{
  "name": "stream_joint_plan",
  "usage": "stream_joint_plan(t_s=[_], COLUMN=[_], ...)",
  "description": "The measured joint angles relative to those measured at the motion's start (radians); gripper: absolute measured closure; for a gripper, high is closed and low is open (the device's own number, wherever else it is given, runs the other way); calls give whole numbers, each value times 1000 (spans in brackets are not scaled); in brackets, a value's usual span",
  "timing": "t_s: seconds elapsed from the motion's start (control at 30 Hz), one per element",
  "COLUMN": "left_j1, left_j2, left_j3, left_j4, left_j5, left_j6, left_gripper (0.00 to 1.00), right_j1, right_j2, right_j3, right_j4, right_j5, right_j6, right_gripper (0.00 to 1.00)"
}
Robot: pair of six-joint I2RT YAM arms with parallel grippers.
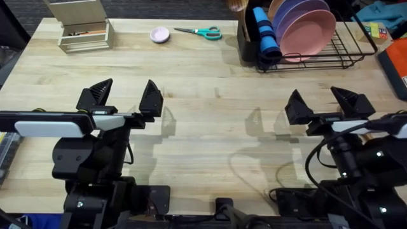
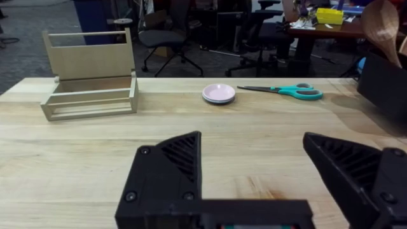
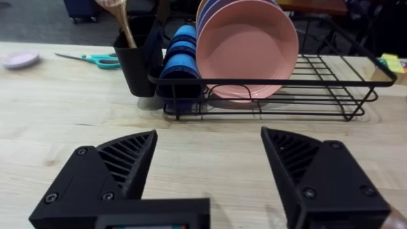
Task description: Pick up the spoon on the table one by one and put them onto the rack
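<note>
Bright, even overhead light; soft double shadows on table [image 1: 210, 127] toward 3 o'clock of left gripper, 9 o'clock of right gripper; wrist foregrounds slightly blurred.

Left gripper [image 1: 126, 95] spread wide, right gripper [image 1: 322, 100] spread wide

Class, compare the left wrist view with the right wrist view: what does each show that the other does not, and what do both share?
Left wrist alone: the beige tiered box, standing on the table well left of the small pink dish.

Right wrist alone: the pink plates standing upright in the black wire rack, with blue cups beside them.

Both: the teal scissors, the pink dish, the black caddy with a wooden spoon standing in it, and each view's own open hand, left and right, holding nothing.
</note>
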Motion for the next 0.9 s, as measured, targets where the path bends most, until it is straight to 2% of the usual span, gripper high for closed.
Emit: stream_joint_plan(t_s=[0.7, 0.9], left_j1=[0, 0], left_j2=[0, 7], left_j3=[2, 87], left_j4=[0, -84], left_j5=[0, 0], left_j6=[-1, -1], left_gripper=[7, 7], right_j1=[0, 0], right_j2=[1, 14], right_j3=[4, 112], right_j4=[-14, -192], right_j5=[7, 8], right_j6=[9, 23], right_gripper=[10, 10])
